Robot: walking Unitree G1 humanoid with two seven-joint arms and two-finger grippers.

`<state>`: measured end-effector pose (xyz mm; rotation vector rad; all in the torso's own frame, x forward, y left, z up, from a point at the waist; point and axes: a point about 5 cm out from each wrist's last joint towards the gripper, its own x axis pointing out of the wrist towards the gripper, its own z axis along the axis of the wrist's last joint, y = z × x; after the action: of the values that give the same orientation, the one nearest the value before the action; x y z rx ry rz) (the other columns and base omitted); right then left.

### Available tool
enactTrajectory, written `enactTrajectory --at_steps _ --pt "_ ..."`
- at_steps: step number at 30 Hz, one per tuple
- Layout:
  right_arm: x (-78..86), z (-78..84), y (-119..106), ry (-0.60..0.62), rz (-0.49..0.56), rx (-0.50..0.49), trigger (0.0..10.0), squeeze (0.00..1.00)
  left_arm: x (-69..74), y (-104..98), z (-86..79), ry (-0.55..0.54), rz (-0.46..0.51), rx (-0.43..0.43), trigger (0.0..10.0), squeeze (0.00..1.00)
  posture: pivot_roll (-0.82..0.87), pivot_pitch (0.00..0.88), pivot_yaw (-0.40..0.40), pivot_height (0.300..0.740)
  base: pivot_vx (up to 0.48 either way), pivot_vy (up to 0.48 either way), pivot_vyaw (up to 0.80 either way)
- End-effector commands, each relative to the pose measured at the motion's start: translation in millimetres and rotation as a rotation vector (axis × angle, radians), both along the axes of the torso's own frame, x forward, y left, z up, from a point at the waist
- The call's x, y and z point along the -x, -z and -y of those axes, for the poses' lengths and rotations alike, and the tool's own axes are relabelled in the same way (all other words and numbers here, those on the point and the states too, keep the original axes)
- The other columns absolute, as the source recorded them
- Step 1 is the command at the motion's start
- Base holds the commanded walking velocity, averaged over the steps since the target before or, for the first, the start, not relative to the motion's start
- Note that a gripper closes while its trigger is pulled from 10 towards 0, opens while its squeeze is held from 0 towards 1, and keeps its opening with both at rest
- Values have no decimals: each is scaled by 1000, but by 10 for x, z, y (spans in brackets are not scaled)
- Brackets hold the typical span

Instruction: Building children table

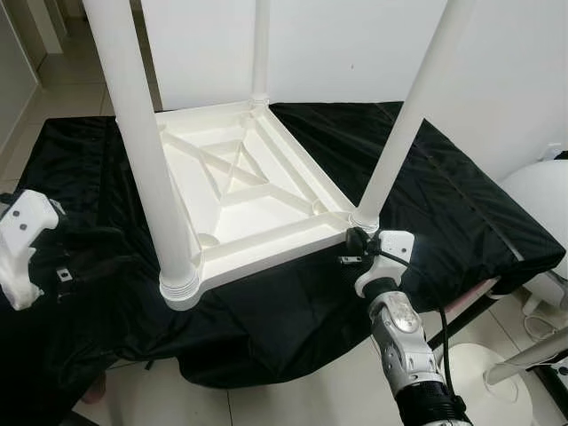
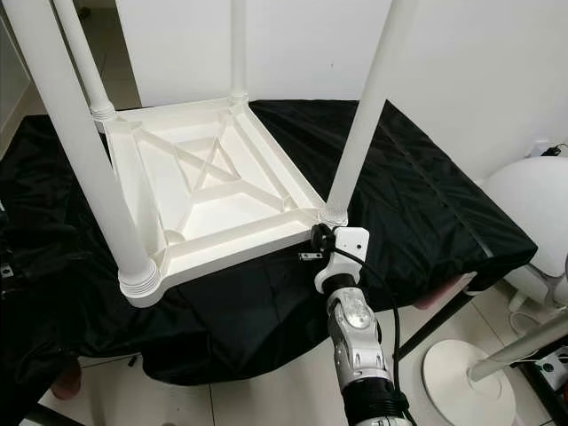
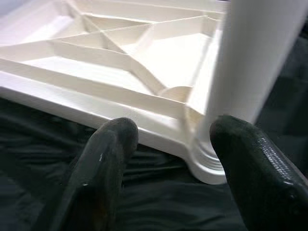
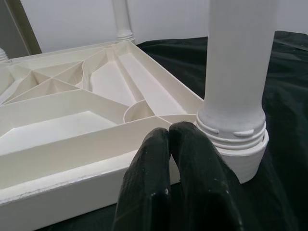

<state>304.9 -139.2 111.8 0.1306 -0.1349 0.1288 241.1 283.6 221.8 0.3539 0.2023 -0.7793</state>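
Overhead, the white children's table (image 1: pixel 235 191) lies upside down on a tabletop draped in black cloth (image 1: pixel 461 204), its legs pointing up. Right pincer (image 1: pixel 355 241) sits at the base of the near-right leg (image 1: pixel 404 133). Left wrist view: left pincer (image 3: pixel 175 159) open, near the near-left leg (image 3: pixel 250 62). Right wrist view: right pincer fingers (image 4: pixel 192 183) pressed together, holding nothing, just beside the table's rim.

A wrinkled black cloth (image 1: pixel 444 186) is spread over the worktop, a white wall (image 1: pixel 355 44) is seen behind it, pale floor tiles (image 1: pixel 293 404) lie below, and a round white stand base (image 2: pixel 466 382) is set at the right.
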Motion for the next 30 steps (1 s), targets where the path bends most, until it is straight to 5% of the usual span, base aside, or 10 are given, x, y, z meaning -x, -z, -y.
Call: enactTrajectory --at_steps 1,10,23,24,30 --pt "-4 4 10 -1 1 10 10000 0 -47 -39 -49 -54 54 1 10000 0 122 0 -40 740 0 0 0" --pt "-4 -9 26 27 -5 -2 10000 0 -397 -28 156 -147 230 67 10000 0 112 5 -37 740 0 0 0" --pt "46 32 60 122 -41 -79 10000 0 -605 -88 429 -99 270 207 10000 0 66 59 -11 740 0 0 0" --pt "34 60 86 169 -69 -103 10000 0 -663 -42 566 -80 266 248 10000 0 56 73 -9 740 0 0 0" --pt "30 93 107 184 -84 -117 10000 0 -692 -17 736 -44 266 294 10000 0 46 81 -25 740 0 0 0"
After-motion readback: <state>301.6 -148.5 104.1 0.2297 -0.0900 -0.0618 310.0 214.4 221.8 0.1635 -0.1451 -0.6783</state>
